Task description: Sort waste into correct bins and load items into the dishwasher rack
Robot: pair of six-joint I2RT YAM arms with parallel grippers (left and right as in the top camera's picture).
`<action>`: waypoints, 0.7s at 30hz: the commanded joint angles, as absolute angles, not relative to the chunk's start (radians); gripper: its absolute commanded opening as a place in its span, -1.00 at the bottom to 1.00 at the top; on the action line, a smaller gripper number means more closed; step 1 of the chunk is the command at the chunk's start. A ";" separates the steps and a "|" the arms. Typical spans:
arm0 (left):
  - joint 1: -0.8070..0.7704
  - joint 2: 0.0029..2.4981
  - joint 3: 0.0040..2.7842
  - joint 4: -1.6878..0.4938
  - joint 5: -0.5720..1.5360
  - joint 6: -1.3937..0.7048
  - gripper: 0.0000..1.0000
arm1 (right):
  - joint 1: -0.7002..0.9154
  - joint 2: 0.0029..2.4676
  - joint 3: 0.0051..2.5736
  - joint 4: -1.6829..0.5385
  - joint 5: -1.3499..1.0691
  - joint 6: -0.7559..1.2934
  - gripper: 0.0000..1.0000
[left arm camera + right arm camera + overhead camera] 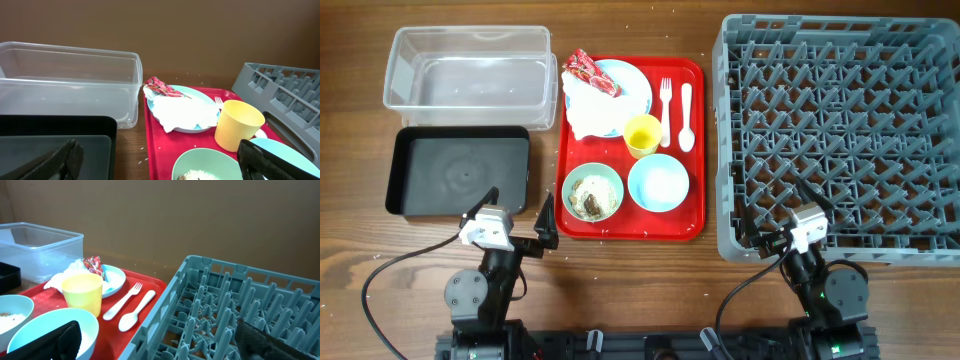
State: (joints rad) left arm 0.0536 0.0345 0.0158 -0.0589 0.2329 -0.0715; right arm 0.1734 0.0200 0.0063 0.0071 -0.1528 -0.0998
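On the red tray (692, 222) lie a light blue plate (634, 82) with a crumpled white napkin (588, 112) and a red-and-white wrapper (590, 70), a yellow cup (642, 134), a white fork (666, 108), a white spoon (686, 118), a pale blue bowl (658, 183) and a green-white bowl (593, 190) holding rice scraps (588, 198). The clear tub (470, 68) and black tray (458, 172) are at the left. The grey rack (840, 130) is at the right. My left gripper (518, 222) and right gripper (782, 214) are open and empty near the front edge.
Loose rice grains (145, 154) lie on the wood between the black tray and the red tray. Both arm bases and cables (390, 268) sit at the table's front edge.
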 commanded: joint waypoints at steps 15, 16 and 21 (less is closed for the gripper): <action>0.059 0.037 0.007 -0.009 0.201 -0.063 1.00 | 0.171 0.014 0.006 0.014 -0.159 -0.033 0.99; 0.059 0.037 0.007 0.007 0.200 -0.074 1.00 | 0.171 0.014 0.006 0.014 -0.159 -0.032 0.99; 0.059 0.052 0.062 0.049 0.200 -0.140 1.00 | 0.171 0.014 0.030 0.075 -0.112 -0.025 1.00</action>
State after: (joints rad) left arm 0.0536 0.0360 0.0151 0.0452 0.2096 -0.0990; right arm 0.1734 0.0204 0.0063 0.0624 -0.1516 -0.0452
